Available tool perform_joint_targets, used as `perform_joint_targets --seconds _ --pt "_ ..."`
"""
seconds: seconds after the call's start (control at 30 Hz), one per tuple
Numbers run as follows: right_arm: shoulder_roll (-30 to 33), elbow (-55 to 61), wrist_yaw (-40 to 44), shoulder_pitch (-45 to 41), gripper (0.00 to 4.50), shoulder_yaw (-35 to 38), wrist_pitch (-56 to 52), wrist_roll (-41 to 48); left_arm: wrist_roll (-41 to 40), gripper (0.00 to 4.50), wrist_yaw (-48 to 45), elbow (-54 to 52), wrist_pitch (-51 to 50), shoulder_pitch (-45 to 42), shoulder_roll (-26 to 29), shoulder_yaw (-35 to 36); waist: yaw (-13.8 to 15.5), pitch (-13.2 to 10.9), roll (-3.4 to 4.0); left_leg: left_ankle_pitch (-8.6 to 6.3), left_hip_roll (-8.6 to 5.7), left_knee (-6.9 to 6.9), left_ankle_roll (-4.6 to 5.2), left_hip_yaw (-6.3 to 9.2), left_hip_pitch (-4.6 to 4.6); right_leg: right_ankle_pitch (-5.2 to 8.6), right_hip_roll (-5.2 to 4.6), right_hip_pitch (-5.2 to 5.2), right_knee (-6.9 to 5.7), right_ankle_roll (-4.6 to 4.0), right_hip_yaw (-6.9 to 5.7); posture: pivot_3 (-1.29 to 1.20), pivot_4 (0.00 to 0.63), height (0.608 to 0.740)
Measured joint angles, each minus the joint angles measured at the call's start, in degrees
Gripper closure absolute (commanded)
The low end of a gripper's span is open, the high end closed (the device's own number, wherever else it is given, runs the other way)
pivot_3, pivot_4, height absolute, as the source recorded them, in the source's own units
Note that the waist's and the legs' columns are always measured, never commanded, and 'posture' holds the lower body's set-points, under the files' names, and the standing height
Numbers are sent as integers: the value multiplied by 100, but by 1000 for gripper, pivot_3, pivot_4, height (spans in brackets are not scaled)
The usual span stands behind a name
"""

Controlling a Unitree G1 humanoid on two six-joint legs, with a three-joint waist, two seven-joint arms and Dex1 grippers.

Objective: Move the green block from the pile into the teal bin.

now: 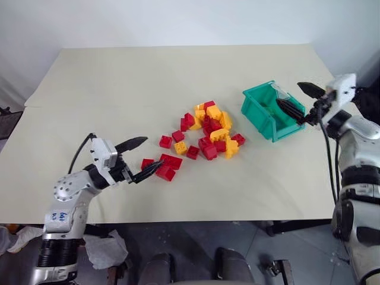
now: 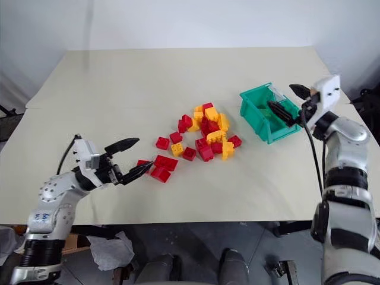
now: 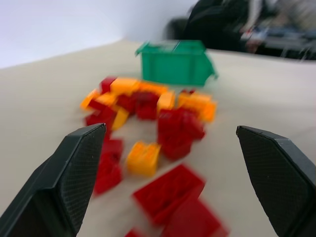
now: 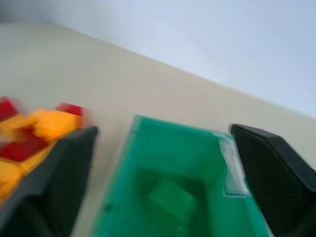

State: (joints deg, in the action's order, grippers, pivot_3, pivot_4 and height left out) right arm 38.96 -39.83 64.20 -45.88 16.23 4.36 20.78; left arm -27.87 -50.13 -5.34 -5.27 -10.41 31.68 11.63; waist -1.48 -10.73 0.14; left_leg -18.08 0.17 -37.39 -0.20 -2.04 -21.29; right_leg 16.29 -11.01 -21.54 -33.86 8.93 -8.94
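Observation:
The green block [image 4: 170, 200] lies on the floor inside the teal bin [image 1: 261, 110], which stands on the right part of the table. My right gripper [image 1: 300, 100] hovers open just above the bin's right end, with nothing between its fingers. The pile [image 1: 209, 127] of red and yellow-orange bricks sits at mid-table, left of the bin. My left gripper [image 1: 141, 158] is open and low over the table to the left of the pile, pointing toward it and holding nothing. In the left wrist view the pile [image 3: 148, 113] and the bin [image 3: 175, 63] lie beyond that gripper's fingers.
A few stray red bricks [image 1: 169, 166] lie right at the left gripper's lower fingertip. The beige table [image 1: 148, 77] stretches bare behind the pile and toward its front edge. The bin stands close to the table's right edge.

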Motion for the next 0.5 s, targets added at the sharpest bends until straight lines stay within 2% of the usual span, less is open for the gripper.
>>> perform_joint_targets --seconds 0.13,0.27,0.37,0.5 --pt "17 2125 647 1709 55 52 -951 958 220 0 24 106 262 264 216 207 75 0 0 -1 -1 -2 1 1 0 0 0 3 2 0 0 0 150 740" --pt "67 3455 1106 3087 55 -24 -1091 1214 429 0 123 160 511 516 331 385 153 0 0 -3 -1 -10 2 -2 2 0 0 4 2 0 4 0 150 740" --pt "109 3708 1373 3732 55 -25 -798 1167 555 0 189 160 665 732 346 465 160 0 0 -7 -2 -20 6 -4 3 0 0 8 1 0 7 0 150 740" --pt "109 3701 1489 4078 55 -17 -408 1079 578 0 208 150 763 889 346 530 159 0 0 -7 -1 -26 6 -5 3 0 0 8 -3 0 9 0 150 740"
